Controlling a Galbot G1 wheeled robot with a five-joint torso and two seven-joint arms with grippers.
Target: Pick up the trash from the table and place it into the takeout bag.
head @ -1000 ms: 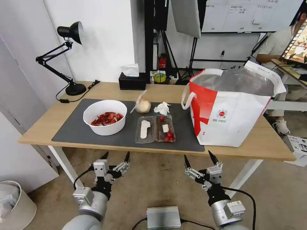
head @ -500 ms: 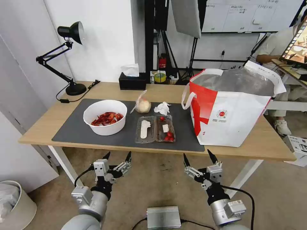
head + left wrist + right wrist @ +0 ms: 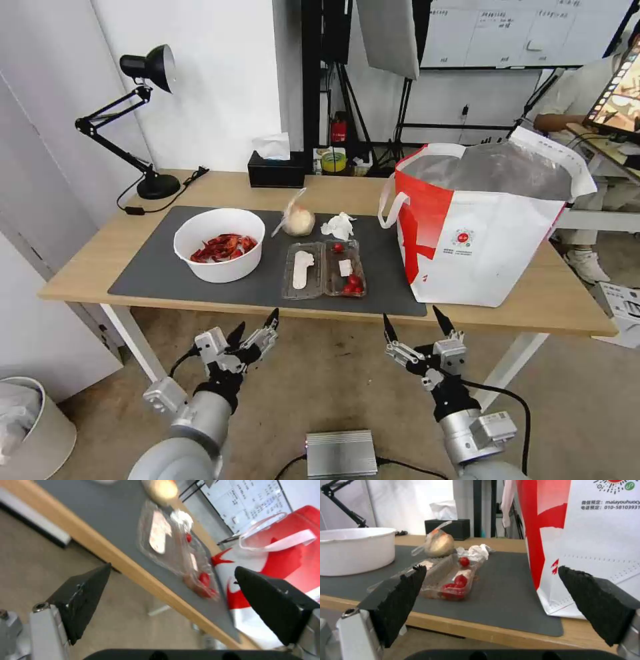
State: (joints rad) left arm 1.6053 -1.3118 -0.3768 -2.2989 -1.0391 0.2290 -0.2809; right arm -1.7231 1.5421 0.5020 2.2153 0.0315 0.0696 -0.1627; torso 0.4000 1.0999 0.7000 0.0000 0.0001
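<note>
Left gripper (image 3: pixel 255 325) and right gripper (image 3: pixel 411 323): fingers spread, empty, below table (image 3: pixel 200 183) edge, apparently readied. Cherry-tomato tray (image 3: pixel 324 268) lay nearest; takeout bag (image 3: pixel 487 233) stood open alongside.

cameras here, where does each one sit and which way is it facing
Head view: high on the robot, looking forward and down at the table and takeout bag; the left gripper and right gripper show, both open, below the table's near edge.
Left wrist view: on the left arm, tilted, facing the clear tray between its own black fingers.
Right wrist view: on the right arm, near table height, facing the clear tray and bag, its fingers framing them.
Shared: all three show the tray and bag.
</note>
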